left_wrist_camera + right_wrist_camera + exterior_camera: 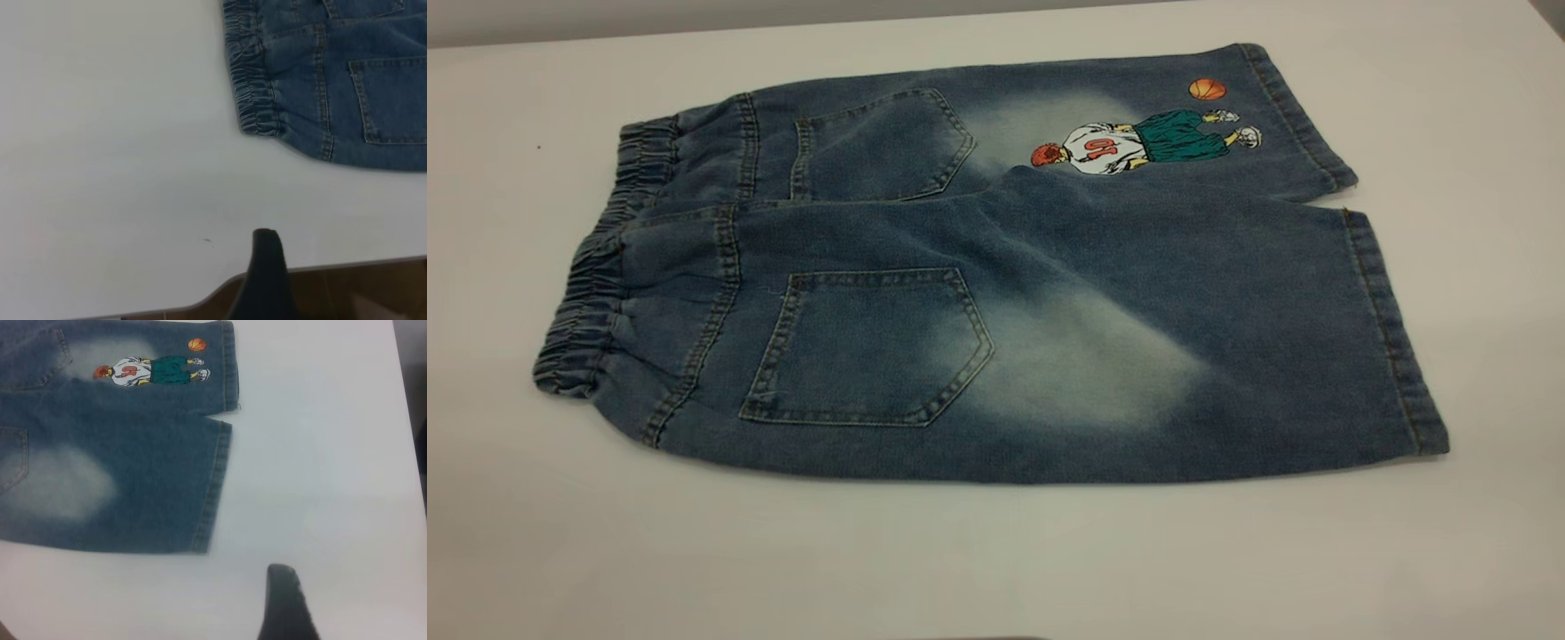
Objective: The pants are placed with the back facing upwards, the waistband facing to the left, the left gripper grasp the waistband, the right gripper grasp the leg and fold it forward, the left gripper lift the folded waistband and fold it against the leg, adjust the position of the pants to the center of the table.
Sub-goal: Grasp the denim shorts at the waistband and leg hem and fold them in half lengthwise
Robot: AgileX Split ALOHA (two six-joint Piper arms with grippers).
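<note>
The pants (996, 293) lie flat and back up on the table (960, 569), both back pockets showing. The waistband (591, 293) points left. The plain leg (1138, 356) is the nearer one, and the printed leg (1138, 142) lies behind it. Neither gripper shows in the exterior view. In the left wrist view my left gripper (333, 250) hangs open over the table's edge, apart from the waistband (250, 87), with one finger (267, 273) showing. In the right wrist view my right gripper (347, 587) is open over bare table, beyond the leg's hem (213, 487), touching nothing.
White tabletop surrounds the pants on all sides. The table's edge (347, 268) runs right below the left gripper, with brown floor past it. A dark strip (417, 400) marks the table's edge on the right gripper's side.
</note>
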